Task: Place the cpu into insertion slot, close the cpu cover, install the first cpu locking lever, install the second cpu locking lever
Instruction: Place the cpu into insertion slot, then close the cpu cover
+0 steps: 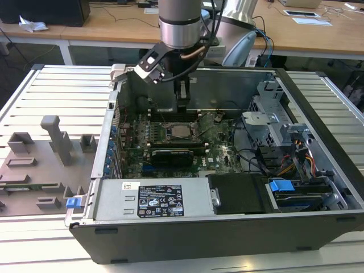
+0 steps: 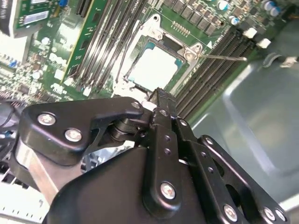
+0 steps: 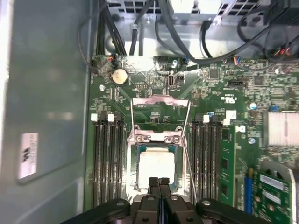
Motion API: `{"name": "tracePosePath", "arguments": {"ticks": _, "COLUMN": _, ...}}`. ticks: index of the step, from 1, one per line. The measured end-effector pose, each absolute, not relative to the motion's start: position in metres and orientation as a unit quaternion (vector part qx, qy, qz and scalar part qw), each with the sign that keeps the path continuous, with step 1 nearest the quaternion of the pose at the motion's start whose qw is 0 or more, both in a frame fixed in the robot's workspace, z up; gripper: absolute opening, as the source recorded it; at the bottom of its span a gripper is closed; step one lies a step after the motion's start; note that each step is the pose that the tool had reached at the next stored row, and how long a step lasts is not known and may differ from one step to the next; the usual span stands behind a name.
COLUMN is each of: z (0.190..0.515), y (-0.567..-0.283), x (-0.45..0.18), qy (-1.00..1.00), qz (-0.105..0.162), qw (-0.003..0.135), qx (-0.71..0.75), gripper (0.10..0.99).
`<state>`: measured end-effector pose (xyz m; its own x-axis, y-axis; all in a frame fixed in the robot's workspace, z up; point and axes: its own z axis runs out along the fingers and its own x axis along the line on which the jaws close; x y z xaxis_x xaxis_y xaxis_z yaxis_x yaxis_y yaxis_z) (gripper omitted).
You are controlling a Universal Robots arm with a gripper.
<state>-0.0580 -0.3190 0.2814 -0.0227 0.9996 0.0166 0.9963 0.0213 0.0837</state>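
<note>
In the exterior view your black gripper (image 1: 182,108) hangs at twelve o'clock of the square silver-grey cpu (image 1: 181,132). It is pressed together and empty, since that chip sits socketed

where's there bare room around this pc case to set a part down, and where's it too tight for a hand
Bare slatted table behind the grey fixture tray, and the strip on the exterior view's right of the case. Crowded: the cabled drive bay, and the cpu with the gripper right above it.

Matt black claw (image 3: 159,183), dull silver metal cpu (image 3: 156,165), glossy green motherboard (image 3: 219,95)
</note>
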Motion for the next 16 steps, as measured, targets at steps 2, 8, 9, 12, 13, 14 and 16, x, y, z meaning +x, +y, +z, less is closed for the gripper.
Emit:
{"name": "tracePosePath", "arguments": {"ticks": 2, "z": 0.2883, "y": -0.3190, "x": -0.0580, "qy": 0.714, "qz": 0.036, "qw": 0.023, "qx": 0.699, "gripper": 0.106}}
{"name": "tracePosePath", "arguments": {"ticks": 8, "z": 0.2925, "y": -0.3190, "x": -0.0580, "qy": 0.714, "qz": 0.036, "qw": 0.023, "qx": 0.699, "gripper": 0.106}}
{"name": "tracePosePath", "arguments": {"ticks": 9, "z": 0.2926, "y": -0.3190, "x": -0.0580, "qy": 0.714, "qz": 0.036, "qw": 0.023, "qx": 0.699, "gripper": 0.106}}
{"name": "tracePosePath", "arguments": {"ticks": 12, "z": 0.2928, "y": -0.3190, "x": -0.0580, "qy": 0.714, "qz": 0.036, "qw": 0.023, "qx": 0.699, "gripper": 0.106}}
{"name": "tracePosePath", "arguments": {"ticks": 13, "z": 0.2929, "y": -0.3190, "x": -0.0580, "qy": 0.714, "qz": 0.036, "qw": 0.023, "qx": 0.699, "gripper": 0.106}}
{"name": "tracePosePath", "arguments": {"ticks": 14, "z": 0.2930, "y": -0.3190, "x": -0.0580, "qy": 0.714, "qz": 0.036, "qw": 0.023, "qx": 0.699, "gripper": 0.106}}
{"name": "tracePosePath", "arguments": {"ticks": 16, "z": 0.2931, "y": -0.3190, "x": -0.0546, "qy": 0.714, "qz": 0.036, "qw": 0.023, "qx": 0.699, "gripper": 0.106}}
